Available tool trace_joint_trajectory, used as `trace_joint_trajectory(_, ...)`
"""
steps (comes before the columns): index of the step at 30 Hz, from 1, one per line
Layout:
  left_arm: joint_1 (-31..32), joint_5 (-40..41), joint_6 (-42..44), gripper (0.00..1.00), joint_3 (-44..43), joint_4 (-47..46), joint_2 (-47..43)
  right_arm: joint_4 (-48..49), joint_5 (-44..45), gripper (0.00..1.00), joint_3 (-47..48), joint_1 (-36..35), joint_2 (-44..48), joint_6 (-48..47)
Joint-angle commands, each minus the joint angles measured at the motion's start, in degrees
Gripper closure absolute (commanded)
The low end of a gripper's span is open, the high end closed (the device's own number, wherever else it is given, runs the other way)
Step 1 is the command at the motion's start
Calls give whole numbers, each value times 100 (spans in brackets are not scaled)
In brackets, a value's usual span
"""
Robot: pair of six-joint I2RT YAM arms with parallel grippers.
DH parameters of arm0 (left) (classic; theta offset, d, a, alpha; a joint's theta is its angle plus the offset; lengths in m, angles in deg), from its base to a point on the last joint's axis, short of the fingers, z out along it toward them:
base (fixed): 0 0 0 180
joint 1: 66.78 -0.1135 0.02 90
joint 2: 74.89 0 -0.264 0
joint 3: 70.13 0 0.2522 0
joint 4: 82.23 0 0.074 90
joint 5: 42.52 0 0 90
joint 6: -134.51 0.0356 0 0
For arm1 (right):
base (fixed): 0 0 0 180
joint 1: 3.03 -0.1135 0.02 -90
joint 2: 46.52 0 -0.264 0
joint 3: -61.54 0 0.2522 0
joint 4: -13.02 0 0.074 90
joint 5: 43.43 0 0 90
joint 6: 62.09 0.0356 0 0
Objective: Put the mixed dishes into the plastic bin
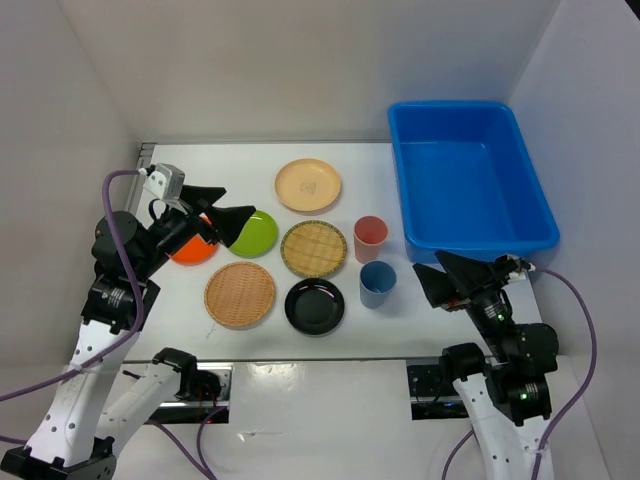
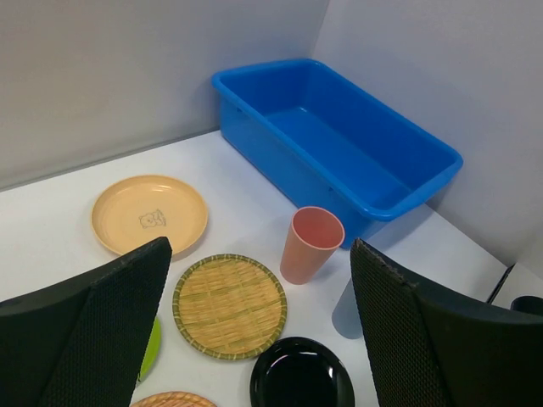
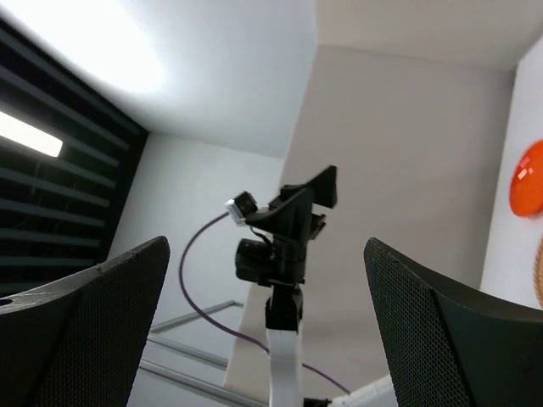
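Observation:
The blue plastic bin (image 1: 465, 190) stands empty at the far right. On the table lie a beige plate (image 1: 308, 185), a lime green plate (image 1: 258, 235), an orange plate (image 1: 190, 250), two tan woven plates (image 1: 314, 248) (image 1: 240, 294), a black bowl (image 1: 314, 306), a pink cup (image 1: 370, 238) and a blue cup (image 1: 377, 283). My left gripper (image 1: 238, 200) is open and empty above the orange and green plates. My right gripper (image 1: 427, 262) is open and empty, just right of the blue cup. The left wrist view shows the bin (image 2: 348, 140), pink cup (image 2: 310, 244) and woven plate (image 2: 229, 305).
White walls close in the table (image 1: 180, 310) at the back and on both sides. The bin sits against the right wall. The right wrist view points sideways at the left arm (image 3: 288, 229), with the orange plate (image 3: 528, 178) at its edge.

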Motion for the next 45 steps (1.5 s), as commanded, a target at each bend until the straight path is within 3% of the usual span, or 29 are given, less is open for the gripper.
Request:
trace_joint_trajectory(1, 20, -138, 63, 7, -35, -243, -56, 58, 506, 0, 465, -18, 416, 42)
trace_joint_trajectory(4, 20, -191, 63, 7, 18, -312, -56, 405, 237, 0, 379, -18, 416, 192)
trace_joint_trajectory(6, 73, -191, 115, 6, 18, -313, 14, 1178, -158, 0, 80, 166, 416, 113)
trace_joint_trajectory(9, 125, -191, 116, 6, 70, -427, 67, 733, -249, 0, 368, 448, 416, -132)
trace_joint_trajectory(13, 125, -138, 116, 6, 70, -305, 67, 942, -536, 0, 474, 519, 57, -484)
trace_joint_trajectory(15, 125, -85, 169, 3, 70, -234, -47, 647, -801, 0, 763, 519, -679, -1045)
trace_joint_trajectory(20, 125, 161, 169, 3, -53, 152, -47, -1014, -1461, 0, 2862, 571, -2868, -4106)
trace_joint_trajectory(24, 125, 274, 169, 3, -105, 206, -108, -1763, -1243, 7, 3463, 571, -3810, -5176)
trace_joint_trajectory(25, 125, 362, 108, 3, -105, 206, -178, -1894, -1172, 23, 3524, 571, -4029, -5257)
trace_joint_trajectory(26, 125, 424, 38, 2, -53, 206, -179, -1965, -1119, 47, 3524, 571, -4127, -5344)
trace_joint_trajectory(27, 125, 424, 37, 2, -53, 206, -240, -2079, -945, 64, 3594, 571, -4206, -5563)
trace_joint_trajectory(28, 125, 494, 37, 2, -53, 258, -241, -2350, -830, 73, 3595, 571, -4285, -5669)
trace_joint_trajectory(29, 125, 495, 37, 2, -53, 258, -241, -2492, -724, 92, 3656, 571, -4416, -5810)
trace_joint_trajectory(31, 125, 547, 37, 2, -114, 329, -241, -3008, -374, 98, 3726, 571, -4566, -6283)
trace_joint_trajectory(34, 125, 547, 37, 2, -114, 381, -241, -3590, 179, 88, 3902, 458, -4970, -6846)
trace_joint_trajectory(35, 125, 600, 37, 2, -114, 381, -241, -3844, 321, 74, 3902, 344, -5154, -6935)
trace_joint_trajectory(38, 125, 600, 37, 2, -114, 381, -241, -4092, 752, 53, 3964, -17, -5375, -7085)
trace_joint_trajectory(39, 125, 600, 37, 2, -114, 381, -241, -4093, 832, 40, 3964, -113, -5489, -7085)
trace_joint_trajectory(41, 125, 600, 37, 2, -114, 381, -241, -4145, 1104, 24, 3911, -333, -5604, -7085)
trace_joint_trajectory(45, 125, 600, 37, 2, -114, 381, -188, -4145, 1658, 9, 3797, -1159, -5955, -6945)
